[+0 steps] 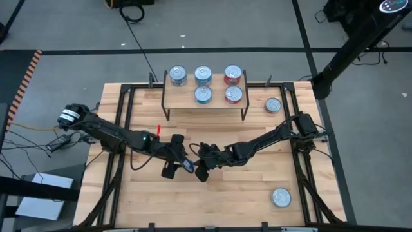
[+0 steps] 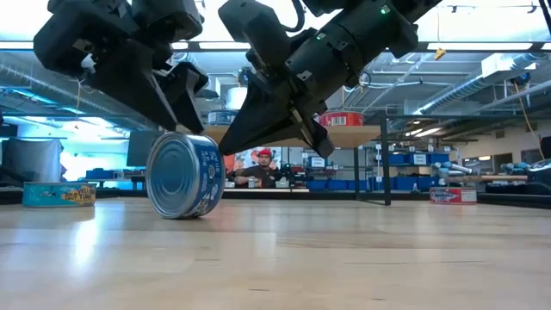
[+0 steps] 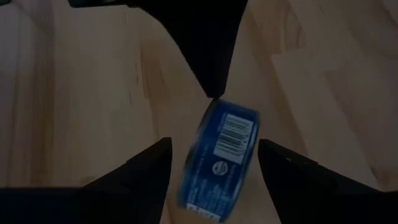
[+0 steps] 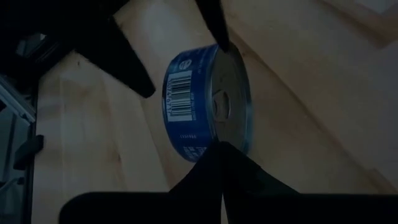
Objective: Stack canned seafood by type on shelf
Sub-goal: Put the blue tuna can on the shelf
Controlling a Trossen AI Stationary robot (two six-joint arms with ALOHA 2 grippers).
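Tin on edge: a dark blue tin (image 2: 183,175) stands on its rim on the table (image 1: 244,200), near the middle, shiny top turned toward my right side; barcode on its side label shows in both wrist views.
Left claw: my left claw (image 1: 179,162) hangs over this tin with its fingers (image 3: 149,167) spread wide, one on each side of the label; I cannot tell whether either touches it, and I have no hold on it.
Right claw: my right claw (image 1: 200,161) is closed to a point, empty, its tip right at the tin's upper rim; whether it presses there I cannot tell.
Shelf: the shelf (image 1: 187,103) stands at the far side of the table and carries five tins.
Back row on shelf: a dark blue tin (image 1: 177,75), a teal tin (image 1: 203,75), a red tin (image 1: 233,74).
Front row on shelf: a teal tin (image 1: 203,95) before the teal one, a red tin (image 1: 234,94) before the red one; all lie flat, tops up.
Loose tins: one tin (image 1: 273,104) flat on the table just right of the shelf, another (image 1: 280,197) near the front right corner.
Room: a person in a red cap (image 2: 262,164) sits far behind the table.
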